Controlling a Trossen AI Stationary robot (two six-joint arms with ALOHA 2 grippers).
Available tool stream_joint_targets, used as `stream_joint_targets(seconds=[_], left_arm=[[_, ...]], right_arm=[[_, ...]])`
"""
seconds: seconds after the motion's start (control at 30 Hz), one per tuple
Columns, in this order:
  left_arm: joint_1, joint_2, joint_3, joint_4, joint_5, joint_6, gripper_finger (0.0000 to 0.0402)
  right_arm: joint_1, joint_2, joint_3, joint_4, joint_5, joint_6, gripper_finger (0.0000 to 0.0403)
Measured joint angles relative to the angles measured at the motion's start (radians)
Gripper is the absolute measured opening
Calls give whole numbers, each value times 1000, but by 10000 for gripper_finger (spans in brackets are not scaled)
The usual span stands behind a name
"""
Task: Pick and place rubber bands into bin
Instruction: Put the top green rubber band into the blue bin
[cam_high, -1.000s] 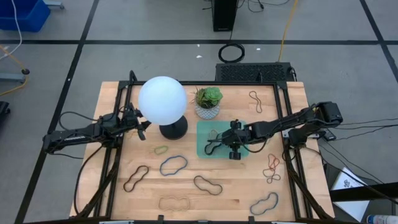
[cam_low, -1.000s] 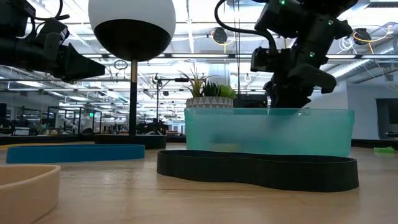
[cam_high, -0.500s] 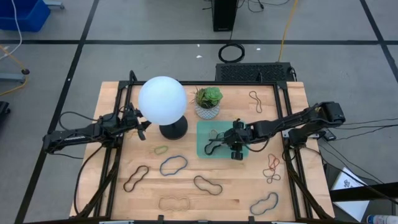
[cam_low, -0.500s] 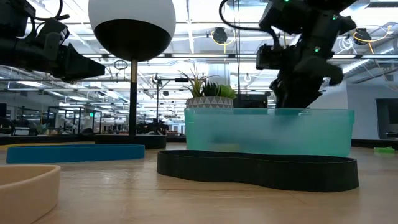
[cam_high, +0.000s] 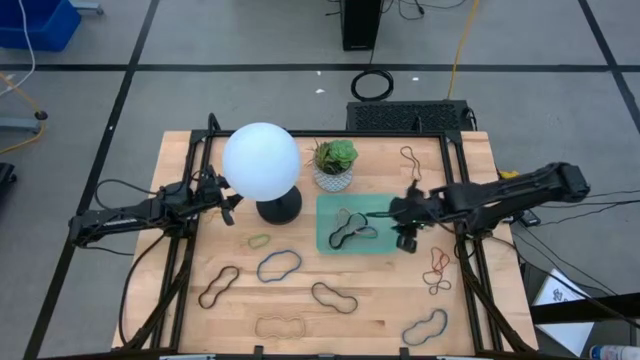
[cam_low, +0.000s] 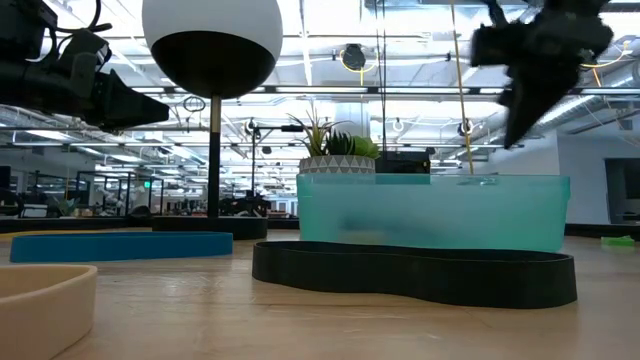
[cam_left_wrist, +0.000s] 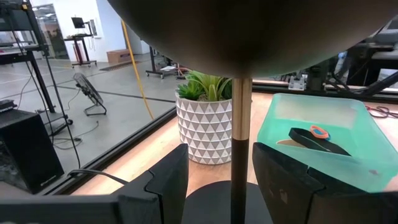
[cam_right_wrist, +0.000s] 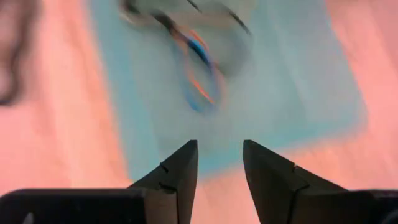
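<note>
High view: R gripper sits centre-right of frame, just past the right edge of the bin, arm reaching in from far right.
R gripper state: fingers apart w/ a clear gap, nothing between them (right wrist view).
R wrist view: bin fills upper part of frame, blurred; bands in the bin show as dark, orange and blue streaks near top centre.
L gripper: left of centre in high view, beside the lamp base; fingers spread, lamp stem showing between them, not gripped as far as I can see.
Bin: mint-green tray, centre of high view, just below the plant pot; low view shows it centre-right, translucent wall.
Bin contents: dark loops plus lighter ones, lying left-of-centre inside.
Loose bands, lower half of high view: small green one, blue, dark brown, black, tan, blue-grey at lower right.
Right side: tangle of reddish/dark bands just below R gripper; one brown band near upper right of table.
Low view: black band in foreground in front of bin; blue band at left.
Lamp: white globe above its base, upper left of table.
</note>
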Motion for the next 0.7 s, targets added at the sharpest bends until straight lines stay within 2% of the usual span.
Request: stream_joint_targets(seconds=[0.1,0.27,0.4,0.7], left_arm=[[0,0,0,0,0,1,186],[0,0,0,0,0,1,186],[0,0,0,0,0,1,186],[0,0,0,0,0,-2,186]], right_arm=[[4,-28,0,-167,66,142,124],[4,-34,0,-314,70,356,125],[3,-22,-18,-335,69,441,125],[3,-21,-193,-295,36,617,125]])
